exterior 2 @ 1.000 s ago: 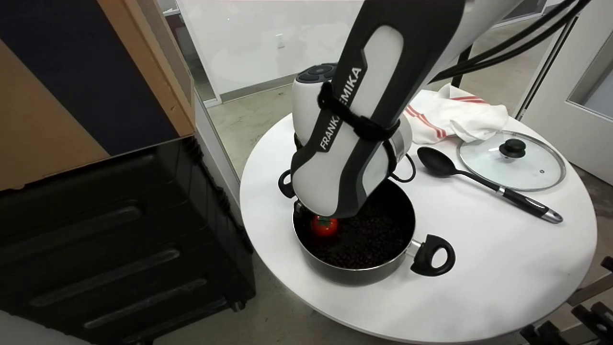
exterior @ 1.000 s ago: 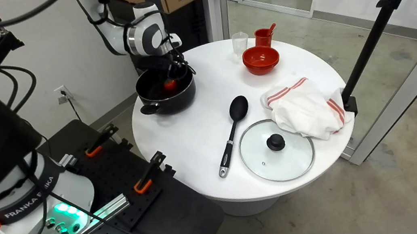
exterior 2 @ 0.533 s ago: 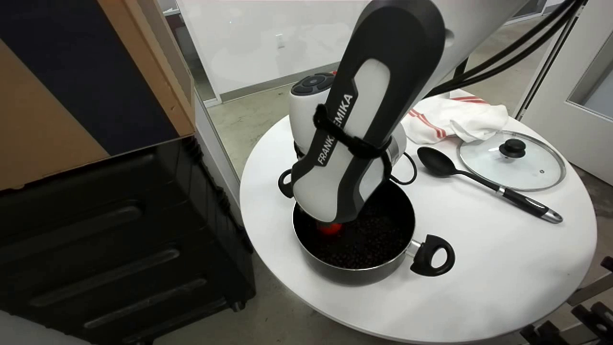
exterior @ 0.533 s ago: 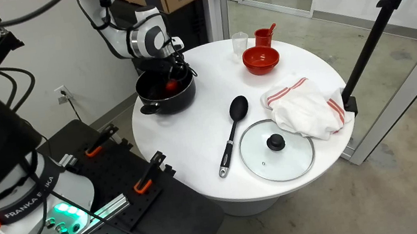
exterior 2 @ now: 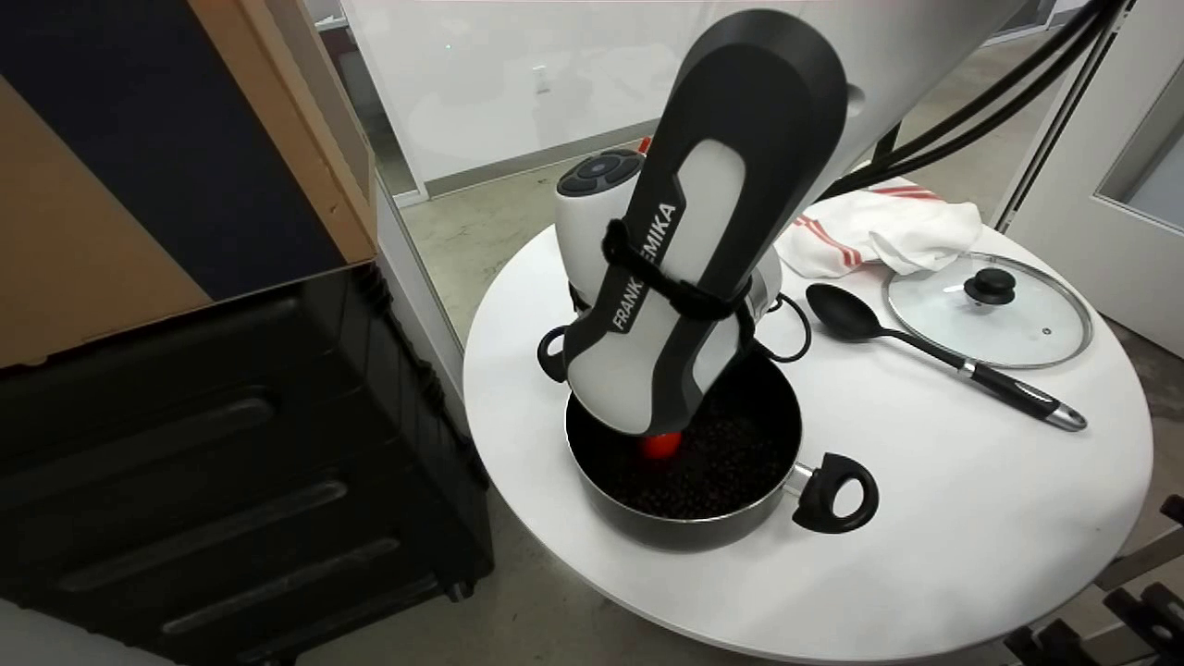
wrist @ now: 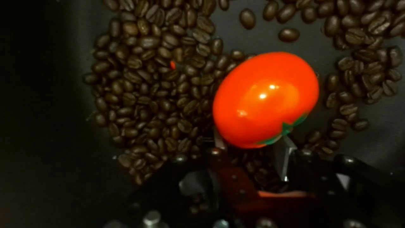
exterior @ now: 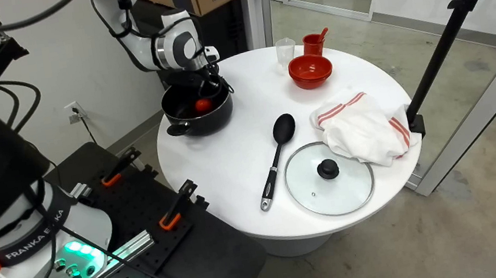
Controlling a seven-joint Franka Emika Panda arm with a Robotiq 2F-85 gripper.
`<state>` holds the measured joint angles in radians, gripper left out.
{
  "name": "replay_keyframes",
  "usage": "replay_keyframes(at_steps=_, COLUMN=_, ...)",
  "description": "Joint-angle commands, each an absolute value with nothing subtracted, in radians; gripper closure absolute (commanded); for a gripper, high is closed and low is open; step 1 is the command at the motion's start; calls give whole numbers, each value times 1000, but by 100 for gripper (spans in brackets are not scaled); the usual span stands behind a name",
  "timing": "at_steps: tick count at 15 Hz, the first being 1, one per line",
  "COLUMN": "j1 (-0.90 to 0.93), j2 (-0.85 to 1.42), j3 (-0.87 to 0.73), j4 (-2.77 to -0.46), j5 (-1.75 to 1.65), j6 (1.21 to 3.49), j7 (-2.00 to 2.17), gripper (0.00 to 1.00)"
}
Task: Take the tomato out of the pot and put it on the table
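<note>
The tomato (wrist: 265,98) is a shiny red-orange ball with a green leaf top, inside the pot. My gripper (wrist: 252,139) is partly closed at it: in the wrist view the tomato's lower part sits between the two fingertips, a pale pad (wrist: 283,158) against its right side. In an exterior view the tomato (exterior 2: 661,446) shows just below the wrist, which hides the fingers. The black pot (exterior 2: 684,532), with short side handles, stands on the white round table (exterior: 242,169). Part of its inside is covered by the arm in both exterior views.
Brown beans (wrist: 152,85) lie across the pot's bottom. On the table are a black spoon (exterior: 283,129), a glass lid (exterior: 331,195), a striped white towel (exterior: 358,128), red bowls (exterior: 310,69), a red cup (exterior: 312,45) and a clear cup (exterior: 285,51). A black drawer unit (exterior 2: 231,481) stands beside the table.
The wrist has sunk a little towards the pot. The tomato has shifted slightly within the pot, to the right in an exterior view, and the gripper has partly closed.
</note>
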<state>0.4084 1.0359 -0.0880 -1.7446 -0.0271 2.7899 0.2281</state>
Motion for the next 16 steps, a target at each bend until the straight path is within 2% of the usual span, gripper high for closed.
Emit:
replay_keyframes(at_steps=1, j1=425, j2=1037, j3=-100, j4=-1725, j5=-41, j6=2741, j7=274, gripper=31)
replay_keyframes(at_steps=6, j1=406, j2=950, j3=-70, j4=-1797, j5=-36, j6=2661, j7=269, gripper=0)
replay_keyframes(at_steps=16, j1=376, j2=850, j3=-66, j4=-1875, j5=-54, j6=2516, j7=291, gripper=0)
